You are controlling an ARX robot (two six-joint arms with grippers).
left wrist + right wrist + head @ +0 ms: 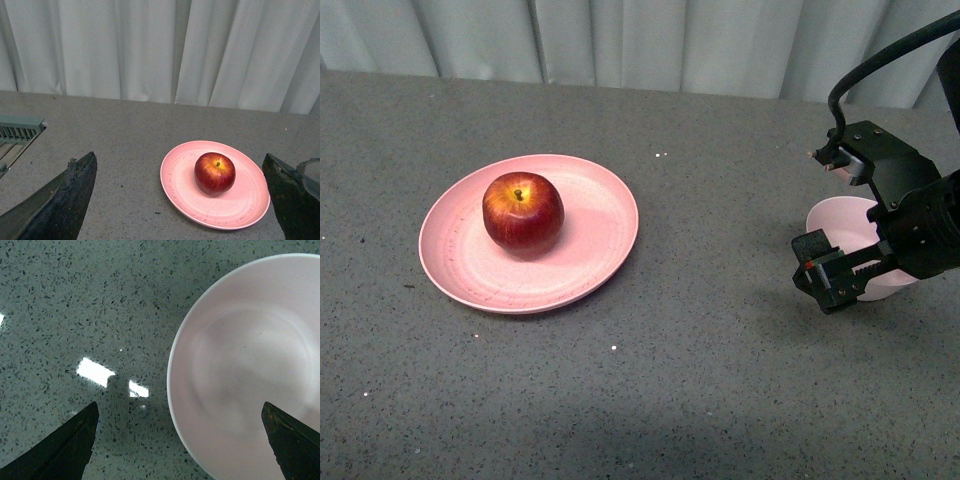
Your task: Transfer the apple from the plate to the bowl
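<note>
My right claw (817, 215) hangs wide open and empty at the rim of the small, deep pale-pink bowl (845, 222). In its wrist view, 1 dark finger sits over the grey speckled counter (720, 380) just beside the bowl, and the other over the bowl's whitish inside, which holds nothing. My left claw (178, 161) shows only in its own wrist view. Its 2 dark fingers are spread far apart with nothing between them, and it faces the wide, shallow pink plate (590, 260) from a little way off.

The round, glossy dark-red apple (523, 211) sits on that plate with its short stem and yellow-orange patch turned up, a little off centre toward the plate's far left in the front view. Neither claw touches it. The plate lies on the left part of the counter and the bowl on the right, well apart. A pale pleated curtain (620, 40) hangs behind the counter's far edge
</note>
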